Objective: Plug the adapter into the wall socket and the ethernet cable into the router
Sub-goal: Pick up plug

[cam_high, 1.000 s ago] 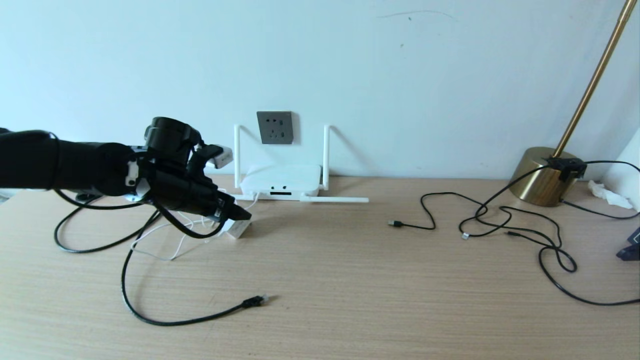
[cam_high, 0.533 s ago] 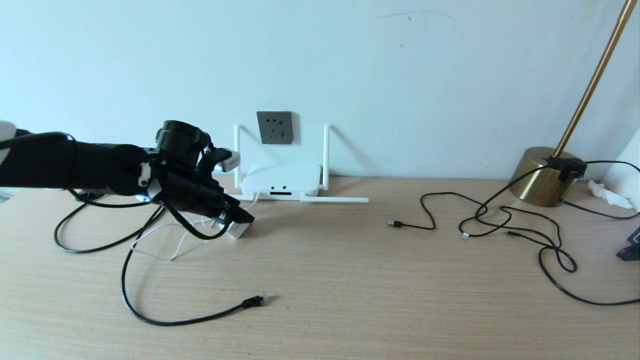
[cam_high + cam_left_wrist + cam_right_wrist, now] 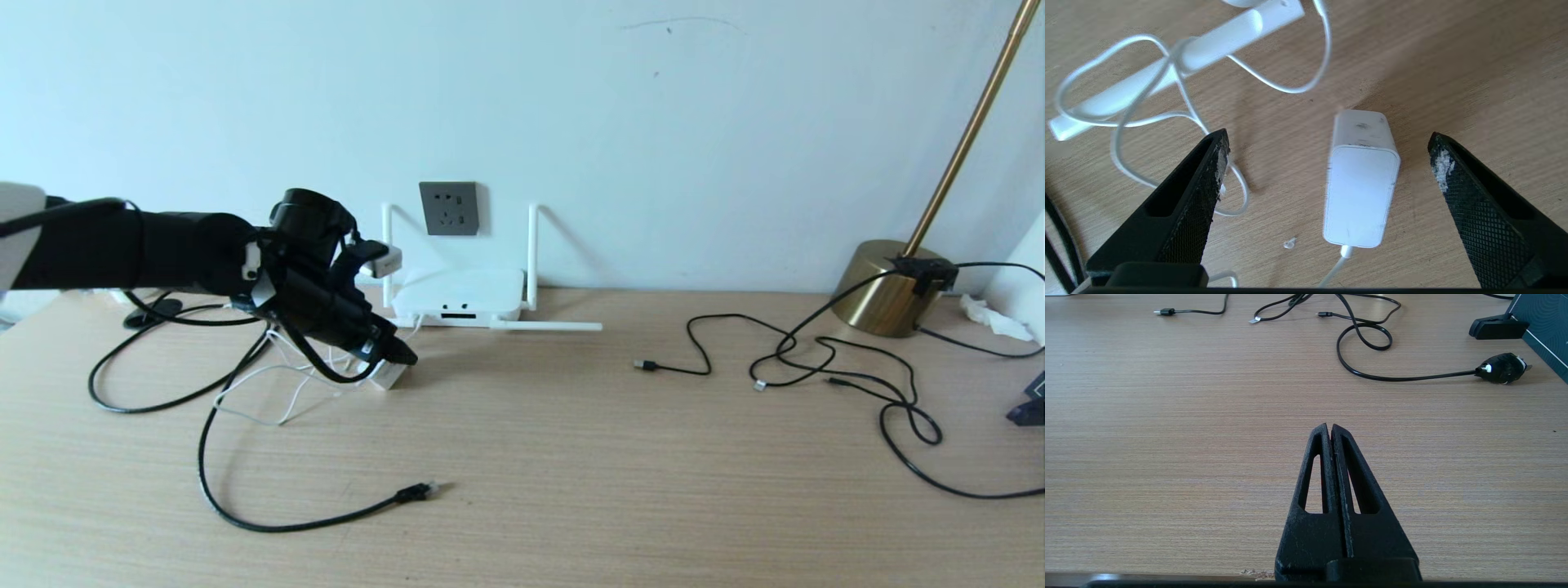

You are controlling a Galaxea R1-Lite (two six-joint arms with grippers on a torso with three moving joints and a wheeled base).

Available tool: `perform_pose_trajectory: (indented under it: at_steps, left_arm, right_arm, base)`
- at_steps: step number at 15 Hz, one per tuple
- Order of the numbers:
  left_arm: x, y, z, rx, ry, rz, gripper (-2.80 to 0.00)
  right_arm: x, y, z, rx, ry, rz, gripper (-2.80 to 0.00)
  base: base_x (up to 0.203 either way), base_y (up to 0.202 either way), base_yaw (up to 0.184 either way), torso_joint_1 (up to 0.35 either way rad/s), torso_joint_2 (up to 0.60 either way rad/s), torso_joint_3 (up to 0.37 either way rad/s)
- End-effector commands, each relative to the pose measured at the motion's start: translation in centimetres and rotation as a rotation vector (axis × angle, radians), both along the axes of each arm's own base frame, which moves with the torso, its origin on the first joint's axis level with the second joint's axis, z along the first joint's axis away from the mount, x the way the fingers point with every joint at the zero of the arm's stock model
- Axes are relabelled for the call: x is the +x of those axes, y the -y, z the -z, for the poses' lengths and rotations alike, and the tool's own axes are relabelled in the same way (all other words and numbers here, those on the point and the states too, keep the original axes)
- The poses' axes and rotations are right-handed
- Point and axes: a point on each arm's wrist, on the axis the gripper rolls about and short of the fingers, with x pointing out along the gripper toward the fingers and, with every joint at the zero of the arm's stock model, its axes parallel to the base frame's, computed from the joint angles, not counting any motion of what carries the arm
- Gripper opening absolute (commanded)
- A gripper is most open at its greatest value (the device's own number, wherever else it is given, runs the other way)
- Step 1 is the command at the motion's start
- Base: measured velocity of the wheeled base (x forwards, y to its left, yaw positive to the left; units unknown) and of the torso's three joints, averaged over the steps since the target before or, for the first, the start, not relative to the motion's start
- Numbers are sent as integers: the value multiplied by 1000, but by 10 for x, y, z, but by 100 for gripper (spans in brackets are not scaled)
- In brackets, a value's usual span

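The adapter (image 3: 1361,179) lies flat on the tabletop (image 3: 571,457) near its back edge, just before the router (image 3: 459,298); the left hand (image 3: 1327,171) hangs over it, spread wide, touching nothing; it looks light, hard and smooth, best pinched across its flat sides, the trailing cord (image 3: 1147,118) likely to drag; the right hand (image 3: 1330,430) is pressed closed, empty; no containers in sight.

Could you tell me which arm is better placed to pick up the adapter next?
The left. Its end effector is open with the adapter lying on the table between its fingers. The right end effector is shut over bare wood, away from it.
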Motion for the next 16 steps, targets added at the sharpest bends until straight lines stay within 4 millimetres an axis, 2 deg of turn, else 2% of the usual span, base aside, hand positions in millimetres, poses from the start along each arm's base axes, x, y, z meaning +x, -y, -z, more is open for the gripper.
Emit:
perform_pose_trajectory:
  at_steps: [1,5,6,16]
  left_arm:
    - [3,3,3,5,-9,7,0]
    - [7,4,6,9,-13,7,0]
    - [7,4,5,8,-12,7,-280]
    - [-4,1,8,24,-33,18,-280]
  right_arm:
    - [0,0,0,0,1,0,-280]
    - [0,0,0,0,0,0,-280]
    - [0,0,0,0,0,0,-280]
    - [0,0,0,0,0,0,-280]
  base:
    - [0,0,0,0,0,0]
    - [0,0,0,0,0,0]
    - [0,0,0,0,0,0]
    - [0,0,0,0,0,0]
